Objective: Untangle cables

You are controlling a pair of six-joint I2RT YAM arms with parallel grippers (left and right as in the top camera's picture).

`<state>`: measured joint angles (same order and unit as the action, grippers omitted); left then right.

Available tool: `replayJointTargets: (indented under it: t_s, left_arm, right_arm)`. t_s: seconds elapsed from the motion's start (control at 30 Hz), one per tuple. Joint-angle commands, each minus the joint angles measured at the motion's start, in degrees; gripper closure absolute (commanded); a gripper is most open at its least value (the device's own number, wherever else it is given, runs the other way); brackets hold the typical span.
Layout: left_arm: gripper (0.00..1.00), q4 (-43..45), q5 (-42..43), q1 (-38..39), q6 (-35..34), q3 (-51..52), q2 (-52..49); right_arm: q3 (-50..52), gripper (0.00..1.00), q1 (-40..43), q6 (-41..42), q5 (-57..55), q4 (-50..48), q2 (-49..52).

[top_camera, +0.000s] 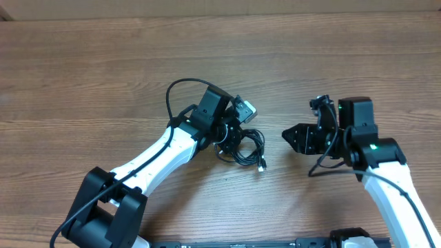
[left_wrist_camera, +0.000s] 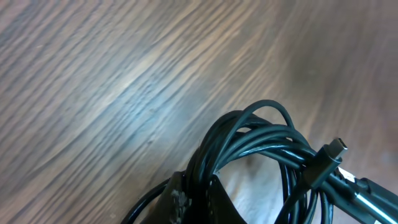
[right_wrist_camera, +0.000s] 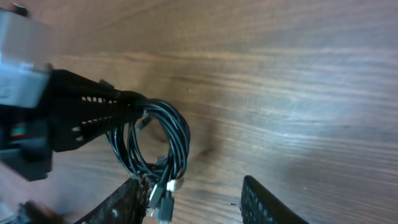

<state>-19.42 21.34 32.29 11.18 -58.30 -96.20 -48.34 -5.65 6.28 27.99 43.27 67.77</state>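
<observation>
A looped bundle of thin black cables (top_camera: 249, 146) sits near the middle of a brown wood-grain table (top_camera: 103, 69). Whether it rests on the wood or hangs just above it cannot be told.

The main risk is that the bundle is gripped as one lump. A pull from the other side could cinch the loops tighter instead of freeing a strand. A small metal plug end (left_wrist_camera: 337, 147) sticks out of the loops and could snag on them. The strands lie packed together, so a grab could catch several at once.

The left gripper (right_wrist_camera: 130, 102) has its fingers pressed onto the top of the coil, pinching the strands. The right gripper (right_wrist_camera: 189, 182) sits just beside the coil, fingers about half open, holding nothing. One finger (right_wrist_camera: 124, 202) is near the dangling plugs; contact cannot be told.
</observation>
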Motion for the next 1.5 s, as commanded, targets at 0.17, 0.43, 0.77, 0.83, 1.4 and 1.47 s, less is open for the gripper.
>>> replayJointTargets:
  t_s: [0.17,0.43,0.77,0.83,1.4,1.47]
  left_arm:
    - [0.96,2.4,13.2,0.5,0.8,-1.2,1.1]
    - [0.96,5.6,16.2,0.5,-2.1,-1.2,1.1]
    - [0.96,9.2,16.8,0.5,-4.5,-1.2,1.1]
    - [0.96,9.4,16.9,0.5,-5.3,-1.2,1.1]
    - [0.96,9.8,19.2,-6.3,-10.4,-1.2,1.1]
    - [0.96,9.8,19.1,-6.9,-11.1,-1.2,1.1]
  right_arm:
    - [-1.2,0.55,0.2,-0.3,5.7,-0.9,6.9]
    - [-1.2,0.67,0.1,-0.3,9.2,-0.2,7.8]
    - [-1.2,0.67,-2.3,-0.3,9.2,1.7,7.8]
    - [-1.2,0.69,-2.4,-0.3,9.2,1.6,7.8]
    - [-1.2,0.96,-2.5,7.7,-11.9,7.4,7.8]
    - [-1.2,0.96,-2.5,7.8,-11.9,7.2,7.8]
